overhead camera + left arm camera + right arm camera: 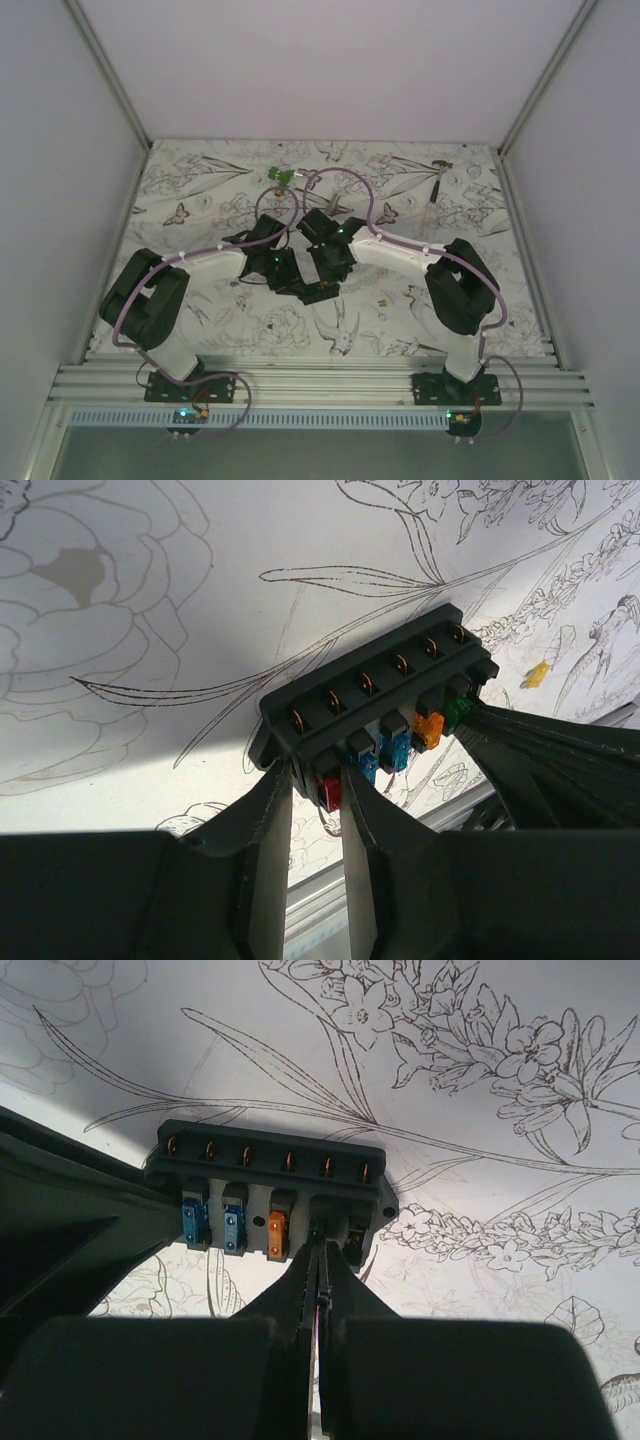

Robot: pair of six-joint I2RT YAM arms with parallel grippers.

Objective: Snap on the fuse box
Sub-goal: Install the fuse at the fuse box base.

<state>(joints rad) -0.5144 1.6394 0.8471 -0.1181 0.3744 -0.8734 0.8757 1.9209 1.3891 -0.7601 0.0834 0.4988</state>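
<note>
Floral-print table [215, 190]: fuse box [385, 695] is clamped at its red-fuse end by left gripper [316, 780]; right gripper [318, 1247] is pinched shut at green fuse [458, 712].

**Matt plastic, copper glints, printed sheet**

The fuse box [375, 705] has a dark, matt plastic shell. Small copper-coloured metal contacts [366, 685] glint along its upper row. The fuses [429, 730] are glossy, translucent plastic in red, blue, orange and green. The jaws of the left gripper [318, 780] and right gripper [318, 1250] look like matt black plastic. The counter [150, 710] wears a smooth white printed sheet; whether it is cloth or paper is unclear. The rails [320, 385] are pale brushed metal.
</note>
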